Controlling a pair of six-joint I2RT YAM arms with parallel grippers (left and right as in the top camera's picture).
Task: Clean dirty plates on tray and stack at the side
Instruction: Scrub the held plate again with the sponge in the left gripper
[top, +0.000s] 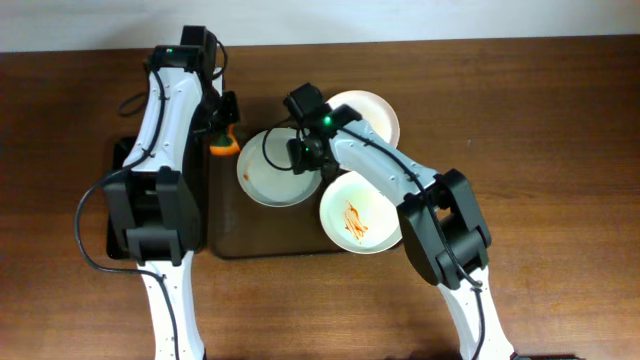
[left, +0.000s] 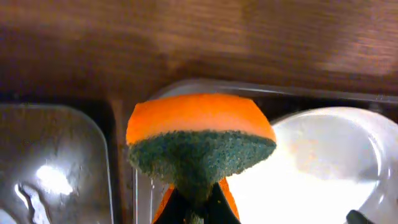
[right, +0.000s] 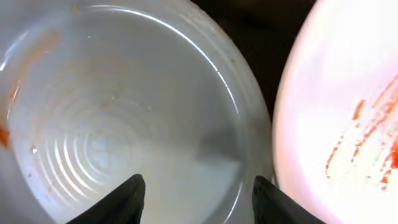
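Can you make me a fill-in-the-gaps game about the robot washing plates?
1. The sponge is green on one side and ____ on the other.
2. The ____ arm's fingers pinch the sponge.
3. The overhead view shows ____ plates.
4. The right fingers are not shut but ____.

Missing words: orange, left, three, open.

The sponge (top: 222, 143) is held up left of the left plate (top: 262, 175), the near plate (top: 358, 213) lies right of it, and the far plate (top: 376, 112) lies behind.
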